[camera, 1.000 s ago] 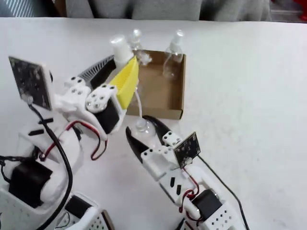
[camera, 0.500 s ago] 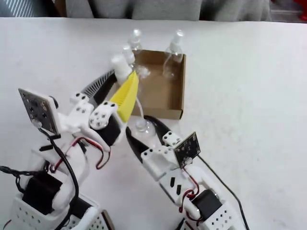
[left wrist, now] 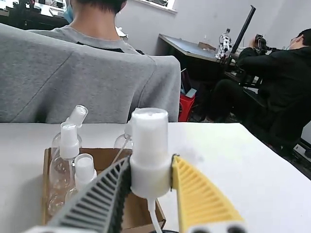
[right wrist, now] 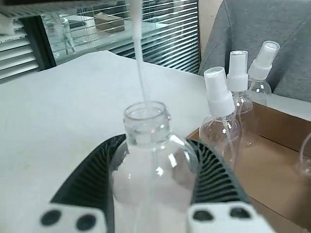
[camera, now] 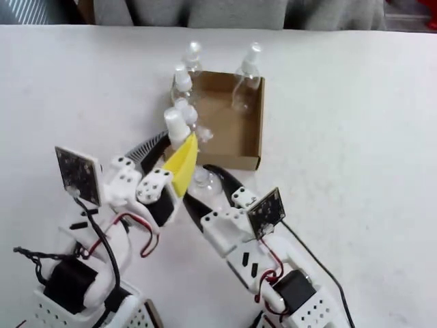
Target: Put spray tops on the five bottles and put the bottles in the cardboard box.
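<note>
On the counter [camera: 341,102], just at 6 o'clock from the cardboard box [camera: 232,140], we see the last bottle [right wrist: 147,121] standing upright with its neck bare. The right claw [right wrist: 154,167] is closed round its body, one finger on either side. The left claw [left wrist: 150,177] pinches the spray top [left wrist: 149,136] firmly between its dark and yellow fingers and holds it above the bottle, towards 11 o'clock in the high view. The thin tube hangs down to the open neck, though we cannot tell how deep it goes. Four capped bottles [camera: 250,65] stand inside the box, along its 9 to 12 o'clock sides. We judge the task nearly done: four of five are finished. What is left is seating this top on the neck and setting the bottle in the box.
</note>
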Action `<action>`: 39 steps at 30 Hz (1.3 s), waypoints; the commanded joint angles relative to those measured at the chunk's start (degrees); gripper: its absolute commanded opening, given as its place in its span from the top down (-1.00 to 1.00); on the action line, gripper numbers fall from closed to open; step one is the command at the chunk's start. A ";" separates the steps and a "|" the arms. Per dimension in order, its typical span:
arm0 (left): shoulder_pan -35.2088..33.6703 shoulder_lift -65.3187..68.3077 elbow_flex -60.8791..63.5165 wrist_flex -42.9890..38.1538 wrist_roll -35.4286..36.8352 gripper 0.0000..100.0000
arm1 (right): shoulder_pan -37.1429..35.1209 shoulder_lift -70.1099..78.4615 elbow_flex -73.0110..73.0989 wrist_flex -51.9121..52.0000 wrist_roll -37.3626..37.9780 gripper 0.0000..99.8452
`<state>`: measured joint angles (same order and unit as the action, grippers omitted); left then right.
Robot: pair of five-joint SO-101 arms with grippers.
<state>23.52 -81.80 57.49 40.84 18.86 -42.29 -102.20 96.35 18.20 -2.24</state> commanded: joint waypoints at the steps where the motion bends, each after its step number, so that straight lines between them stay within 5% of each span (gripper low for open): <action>1: 0.66 -3.65 2.81 0.18 0.18 0.95 | -0.48 -0.84 0.53 0.13 -0.35 0.96; 11: 8.22 -6.73 5.54 3.87 -4.66 0.95 | -0.48 -0.75 0.53 0.13 -0.35 0.97; 39: 10.59 -6.99 12.04 6.24 -4.75 0.96 | -0.48 -0.75 0.53 0.22 -0.35 0.97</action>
<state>31.52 -89.36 68.57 46.73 14.55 -42.55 -102.11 96.35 18.29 -2.24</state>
